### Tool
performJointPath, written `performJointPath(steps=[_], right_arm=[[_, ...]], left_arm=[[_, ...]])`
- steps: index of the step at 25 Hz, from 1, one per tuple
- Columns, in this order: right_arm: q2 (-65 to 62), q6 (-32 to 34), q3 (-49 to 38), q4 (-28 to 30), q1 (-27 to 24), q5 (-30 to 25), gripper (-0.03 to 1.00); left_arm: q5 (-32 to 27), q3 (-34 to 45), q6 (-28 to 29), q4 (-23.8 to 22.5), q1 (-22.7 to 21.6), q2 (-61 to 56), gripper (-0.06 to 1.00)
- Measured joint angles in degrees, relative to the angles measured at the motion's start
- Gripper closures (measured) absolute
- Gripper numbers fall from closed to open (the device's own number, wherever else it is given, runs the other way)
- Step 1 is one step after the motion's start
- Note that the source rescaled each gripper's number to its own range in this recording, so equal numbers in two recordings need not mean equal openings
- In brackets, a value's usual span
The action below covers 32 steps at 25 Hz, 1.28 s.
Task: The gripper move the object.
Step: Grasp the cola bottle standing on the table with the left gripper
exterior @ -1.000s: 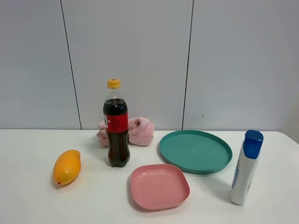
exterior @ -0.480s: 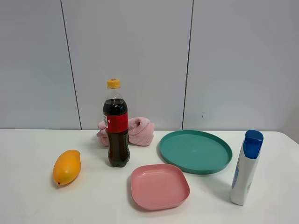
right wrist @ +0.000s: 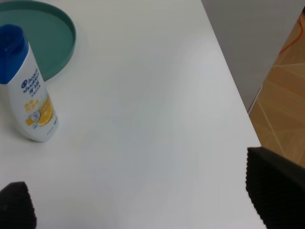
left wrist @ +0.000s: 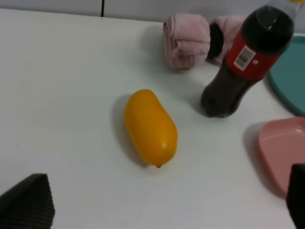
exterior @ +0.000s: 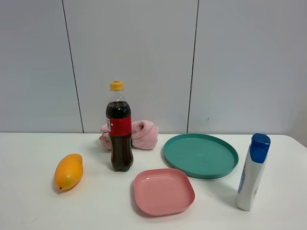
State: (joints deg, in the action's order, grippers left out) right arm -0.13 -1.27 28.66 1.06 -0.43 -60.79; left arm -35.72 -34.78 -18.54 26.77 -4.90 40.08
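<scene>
The cola bottle [exterior: 119, 129], with dark drink, red label and yellow cap, stands upright on the white table, left of centre, in front of a pink towel. It also shows in the left wrist view [left wrist: 243, 62]. Neither gripper shows in the exterior high view. In the left wrist view my left gripper [left wrist: 162, 210] is open and empty, its black fingertips [left wrist: 26, 202] wide apart above the table, well short of the bottle. In the right wrist view my right gripper [right wrist: 143, 200] is open and empty over the table's right end, far from the bottle.
An orange mango [exterior: 68, 171] lies left of the bottle. A rolled pink towel [exterior: 142, 134] lies behind it. A pink square plate [exterior: 164, 190] and a teal round plate [exterior: 200, 155] lie to its right. A white blue-capped bottle [exterior: 252, 171] stands far right. The table's right edge [right wrist: 233, 90] is close.
</scene>
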Motion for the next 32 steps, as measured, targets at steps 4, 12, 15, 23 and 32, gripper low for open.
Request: performJointPath(steps=[4,12,15,23,32], right_arm=[[0.0,0.0,0.0,0.0,0.0,0.0,-0.03],[0.0,0.0,0.0,0.0,0.0,0.0,-0.03],[0.0,0.0,0.0,0.0,0.0,0.0,-0.03],[0.0,0.0,0.0,0.0,0.0,0.0,-0.03],[0.0,0.0,0.0,0.0,0.0,0.0,-0.03]], left_arm=[[2.44,0.0,-5.19,2.4,0.0,4.99,-0.06],[4.38,0.0,-13.25,12.96,0.0,9.68,-0.06],[4.85,0.0,-14.97,13.7,0.0,10.69,-0.06],[5.91,-2.73,-15.48,13.65,0.0,14.34,-0.06],[5.42,-14.28,-15.49,10.03,2.18,27.1,-0.06]])
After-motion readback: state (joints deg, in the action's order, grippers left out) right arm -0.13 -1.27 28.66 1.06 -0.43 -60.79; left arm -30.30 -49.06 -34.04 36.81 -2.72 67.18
